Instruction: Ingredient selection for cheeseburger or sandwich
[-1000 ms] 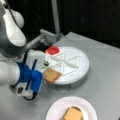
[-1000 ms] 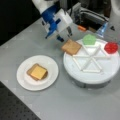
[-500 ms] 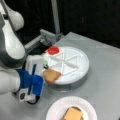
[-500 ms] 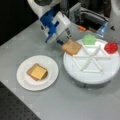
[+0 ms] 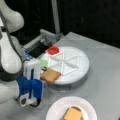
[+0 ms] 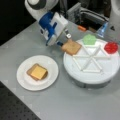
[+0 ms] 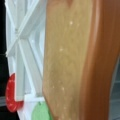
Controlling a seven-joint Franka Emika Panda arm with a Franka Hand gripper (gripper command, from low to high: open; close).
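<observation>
The blue-and-white gripper (image 6: pixel 65 37) is open at a flat tan toast square with a browned crust (image 6: pixel 71 47) at the rim of the white divided turntable tray (image 6: pixel 100 75), a selection step in hand. On the white round plate (image 6: pixel 23 80), smooth yellow-orange cheese square (image 6: pixel 38 72) tops the started sandwich (image 6: pixel 37 72); the glossy red disc (image 6: pixel 111 47) and green leaf piece (image 6: pixel 89 39) lie unpicked in their tray compartments. Judging by this, the toast, once gripped, calls for a level carry to that stack.

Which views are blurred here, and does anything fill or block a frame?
Both front views are soft, edges smeared on the claw and toast square; the wrist view is mostly filled by that toast, too close for sharp focus, leaving a strip of divided tray visible.
</observation>
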